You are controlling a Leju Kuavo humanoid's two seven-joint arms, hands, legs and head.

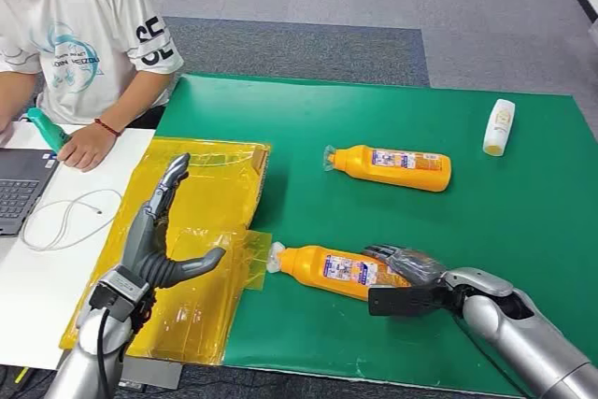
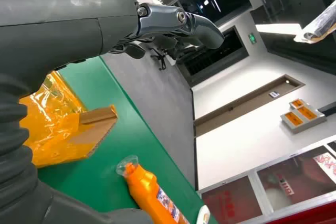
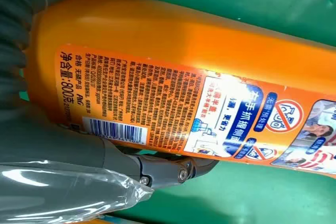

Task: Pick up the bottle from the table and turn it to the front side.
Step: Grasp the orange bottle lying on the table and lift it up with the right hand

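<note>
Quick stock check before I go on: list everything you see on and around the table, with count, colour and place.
Orange bottle: one, orange, lying on the mat near the robot, base at the right hand.
Second orange bottle: one, orange, lying further back on the mat.
White bottle: one, white, far right of the mat.
Green mat: one, green, covering the table.
Yellow plastic sheet: one, yellow, on the mat's left edge.
Laptop: one, dark, far left.
White cable: one, beside the laptop.
Person: one, white T-shirt, seated far left.
Left hand: raised over the sheet, fingers apart.
Right hand: at the near bottle's base; grip unclear.
</note>
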